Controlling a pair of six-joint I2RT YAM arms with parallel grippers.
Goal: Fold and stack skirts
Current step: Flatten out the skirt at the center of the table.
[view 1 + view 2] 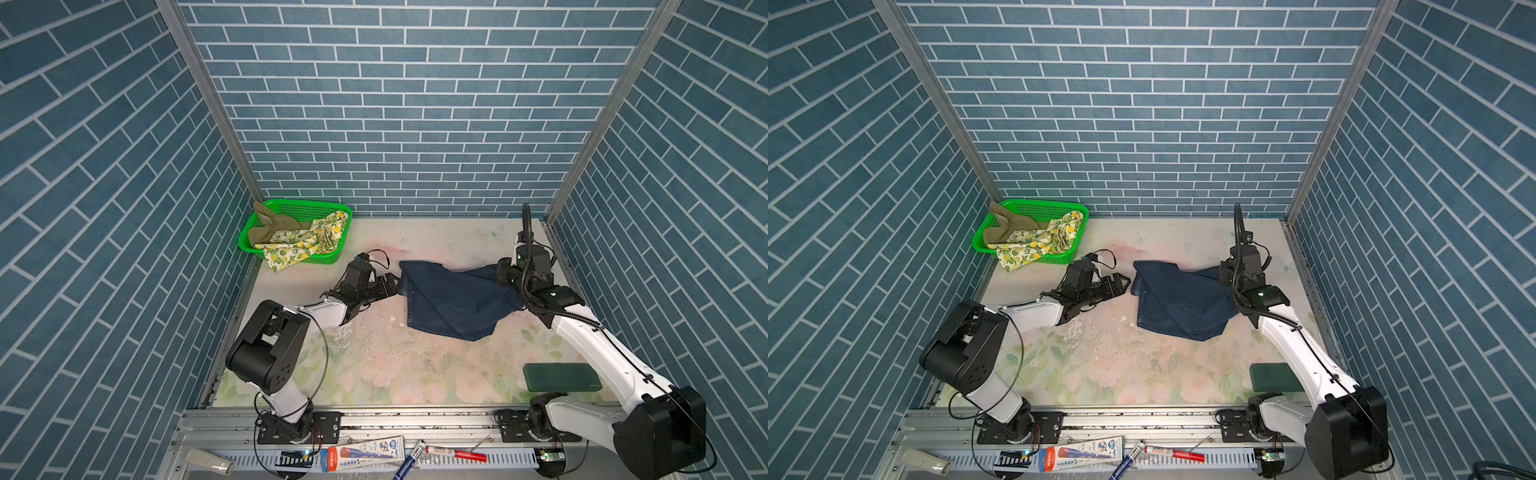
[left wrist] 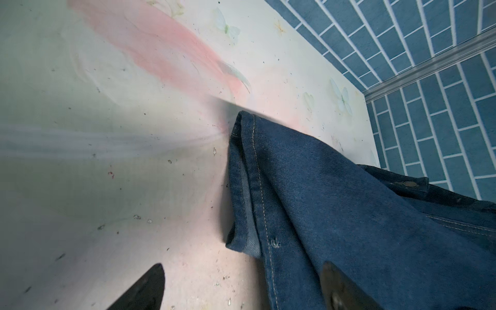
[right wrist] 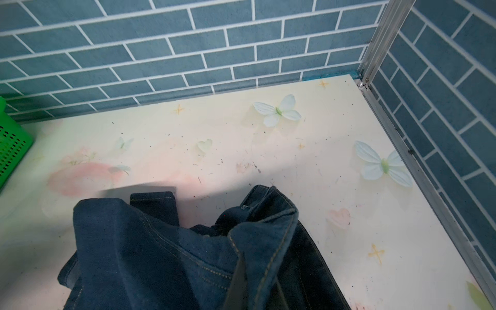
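The dark blue denim skirt lies crumpled on the table's right half. My right gripper is shut on its waistband end and holds that end lifted off the table. In the right wrist view a denim fold fills the shut right gripper. My left gripper is open at the skirt's left hem, straddling that edge. The lemon-print skirt and khaki skirt sit in the green basket.
The basket stands in the back left corner; the lemon skirt hangs over its front rim. A dark green pad lies at the front right beside the right arm. Pens and a tube rest on the front rail. Brick walls enclose three sides.
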